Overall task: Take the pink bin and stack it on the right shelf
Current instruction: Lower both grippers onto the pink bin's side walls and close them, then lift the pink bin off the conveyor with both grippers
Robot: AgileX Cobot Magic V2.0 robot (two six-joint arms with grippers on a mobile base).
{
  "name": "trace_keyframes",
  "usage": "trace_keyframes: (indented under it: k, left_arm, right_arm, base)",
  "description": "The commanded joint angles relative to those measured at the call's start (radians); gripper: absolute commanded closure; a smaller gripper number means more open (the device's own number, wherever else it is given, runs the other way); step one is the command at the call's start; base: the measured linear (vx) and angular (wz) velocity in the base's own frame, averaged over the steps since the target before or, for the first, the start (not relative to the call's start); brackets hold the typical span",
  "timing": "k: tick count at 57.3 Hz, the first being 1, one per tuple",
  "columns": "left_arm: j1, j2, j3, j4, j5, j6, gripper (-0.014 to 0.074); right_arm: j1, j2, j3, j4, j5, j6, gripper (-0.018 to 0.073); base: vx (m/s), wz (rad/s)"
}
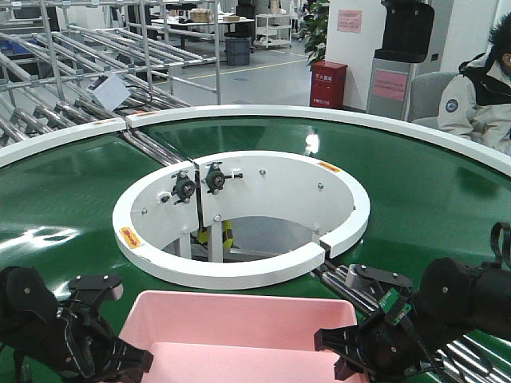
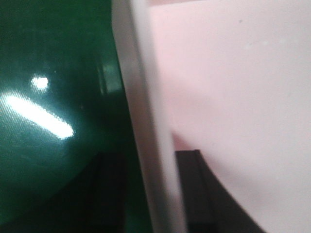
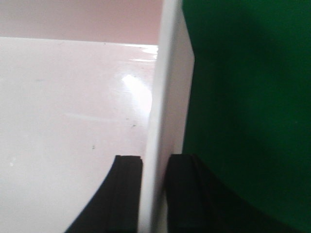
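Big shiny green round belt [image 1: 64, 183], fills most of the front view. In its middle, a white round ring wall [image 1: 263, 275] with a hole, at 12 o'clock from the bin. At 6 o'clock, low in the front view, the wide pale-pink plastic bin [image 1: 239, 319], open side up. Black left gripper [image 2: 150, 194] at 7 o'clock, one finger on each side of the bin's left wall; too dark to tell if squeezing. Black right gripper [image 3: 155, 194] at 5 o'clock, pinched tight on the right wall, one finger [image 3: 127, 194] inside, one outside.
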Motion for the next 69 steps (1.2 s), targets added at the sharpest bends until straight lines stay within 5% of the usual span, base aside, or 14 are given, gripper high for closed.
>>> trace_keyframes:
  k: [1, 6, 18, 46, 69]
  left_arm:
    - [-0.004, -0.074, -0.032, -0.024, -0.039, 0.001, 0.0452]
    - [-0.004, -0.093, -0.032, -0.024, -0.019, 0.001, 0.0607]
    - [-0.004, -0.203, -0.032, -0.027, 0.091, 0.001, 0.0606]
    - [-0.004, -0.595, -0.029, -0.127, 0.093, -0.064, 0.0604]
    - [-0.004, -0.646, -0.029, -0.128, 0.163, -0.099, 0.0604]
  right_arm:
    - [0.001, -0.044, -0.033, 0.037, -0.029, -0.006, 0.0524]
    - [0.001, -0.046, -0.035, 0.038, -0.015, -0.006, 0.0574]
    - [0.001, -0.119, -0.081, 0.04, 0.034, -0.004, 0.0569]
    - [0.001, -0.452, -0.159, 0.017, 0.098, 0.047, 0.0568]
    - [0.001, -0.564, -0.159, 0.01, 0.098, 0.047, 0.0568]
  base:
    - [0.0, 0.0]
    - [0.0, 0.0]
    - [0.0, 0.0]
    - [0.0, 0.0]
    - [0.0, 0.0]
